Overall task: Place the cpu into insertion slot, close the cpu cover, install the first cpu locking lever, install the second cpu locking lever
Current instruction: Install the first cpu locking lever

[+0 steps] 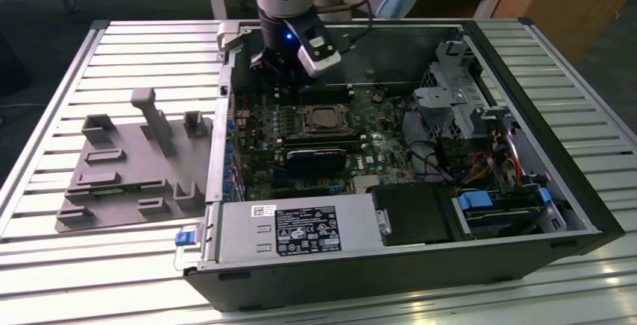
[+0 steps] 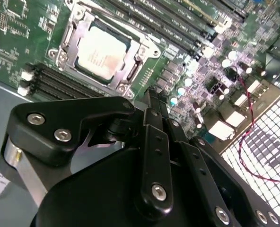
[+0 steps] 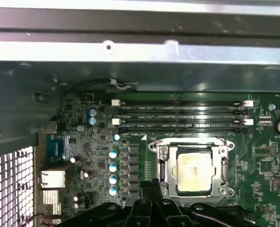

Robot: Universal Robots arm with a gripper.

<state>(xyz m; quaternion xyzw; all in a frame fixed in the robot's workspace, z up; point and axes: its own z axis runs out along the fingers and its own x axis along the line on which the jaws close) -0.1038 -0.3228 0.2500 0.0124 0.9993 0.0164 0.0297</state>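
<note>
The cpu [image 1: 321,118] [image 2: 102,52] [image 3: 195,172] lies flat in the insertion slot [image 3: 195,196], its silvery top showing. The cpu cover [image 2: 70,45] [image 3: 162,166] lies down around it, framing the chip through its window. My gripper [image 1: 285,80] [image 2: 153,100] [image 3: 153,185] hangs just beside the socket, toward the case's rear wall. It touches nothing. Its black fingers [image 2: 155,142] stand close together with nothing between them.
The open computer case [image 1: 557,153] lies on a slatted table. Memory slots [image 3: 178,116] run beside the socket. A black card [image 1: 313,159], a power supply [image 1: 298,228] and drive cages [image 1: 468,94] fill the rest. A grey fixture plate [image 1: 130,168] sits at the exterior view's left.
</note>
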